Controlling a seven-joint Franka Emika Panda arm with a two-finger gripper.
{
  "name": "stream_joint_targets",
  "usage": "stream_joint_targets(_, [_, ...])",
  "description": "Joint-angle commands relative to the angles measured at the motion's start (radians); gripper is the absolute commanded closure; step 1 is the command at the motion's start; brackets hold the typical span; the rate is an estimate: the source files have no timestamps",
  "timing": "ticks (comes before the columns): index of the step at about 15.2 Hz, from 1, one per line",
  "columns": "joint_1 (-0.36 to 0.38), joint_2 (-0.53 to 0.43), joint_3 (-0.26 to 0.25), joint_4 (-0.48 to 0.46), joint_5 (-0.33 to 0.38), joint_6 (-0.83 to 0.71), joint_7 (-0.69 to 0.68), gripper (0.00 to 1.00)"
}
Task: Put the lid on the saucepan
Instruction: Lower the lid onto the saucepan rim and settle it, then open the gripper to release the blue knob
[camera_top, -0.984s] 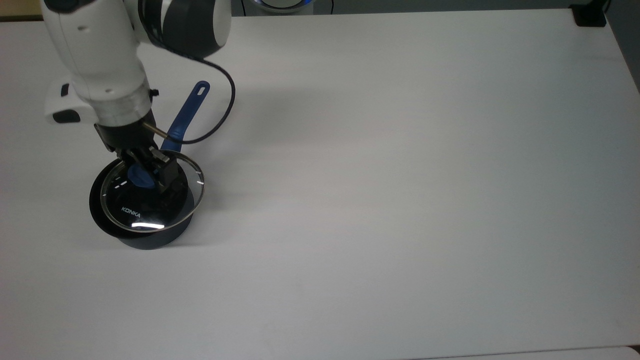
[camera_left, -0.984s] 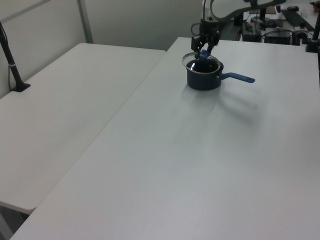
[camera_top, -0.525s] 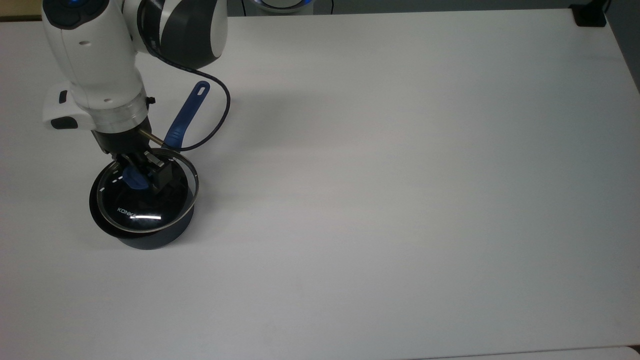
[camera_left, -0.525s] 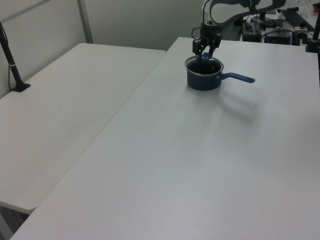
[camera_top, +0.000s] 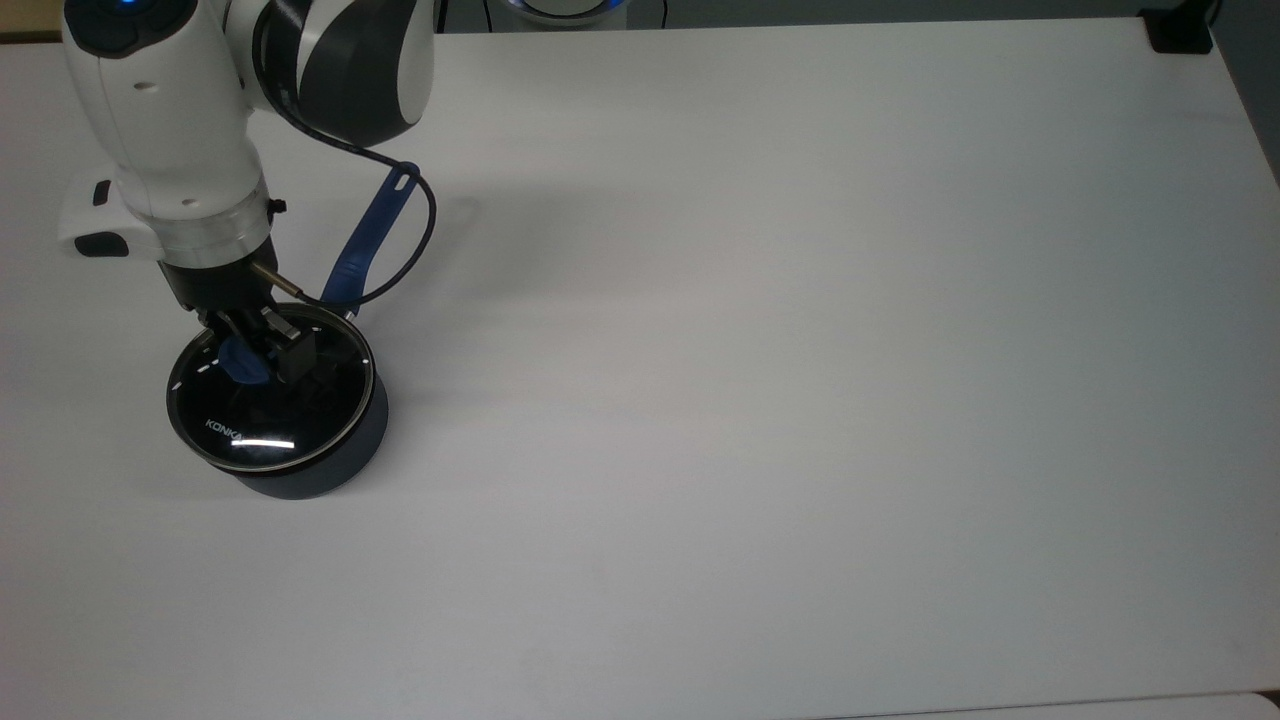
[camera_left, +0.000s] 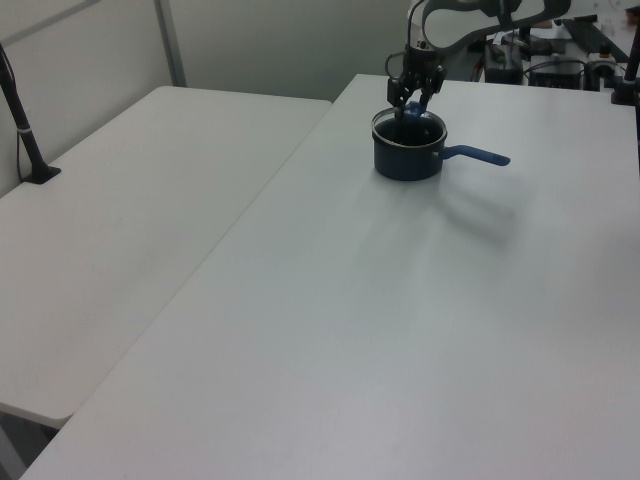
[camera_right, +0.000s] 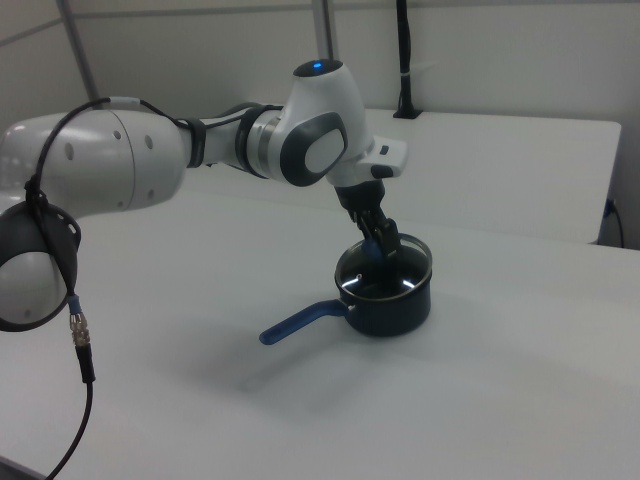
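Observation:
The saucepan (camera_top: 335, 468), small and black with a long blue handle (camera_top: 366, 238), stands near the top view's left edge. The glass lid (camera_top: 272, 420) lies level over its mouth, its metal rim lined up with the pan's rim, "KONKA" lettering facing up. My gripper (camera_top: 262, 362) comes down from above and is shut on the lid's blue knob (camera_top: 236, 364). In the left view the saucepan (camera_left: 407, 160) sits far back with my gripper (camera_left: 411, 103) above it. The right view has the lid (camera_right: 382, 281) on the saucepan (camera_right: 390, 308) under my gripper (camera_right: 381, 243).
The white table (camera_top: 760, 350) stretches wide to the top view's right. A black cable (camera_top: 425, 235) loops from the arm over the pan's handle. A black clamp (camera_top: 1178, 35) sits at the far corner. A second table (camera_left: 120, 220) with a black post (camera_left: 25, 130) adjoins in the left view.
My gripper has carried the lid toward the top view's left and lowered it; it was offset and tilted over the pan, and now lies centred on the rim.

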Motion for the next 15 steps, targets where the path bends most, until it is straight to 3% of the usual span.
stream_joint_targets(1, [0.01,0.004,-0.009,0.003,-0.021,0.022,0.054,0.22])
stream_joint_targets(4, [0.012,0.003,-0.008,-0.003,-0.038,0.02,0.054,0.0])
stream_joint_targets(10, [0.006,-0.072,-0.006,-0.013,-0.029,-0.001,0.056,0.0])
stream_joint_targets(15, [0.013,-0.259,0.008,-0.062,-0.026,-0.257,0.056,0.0])
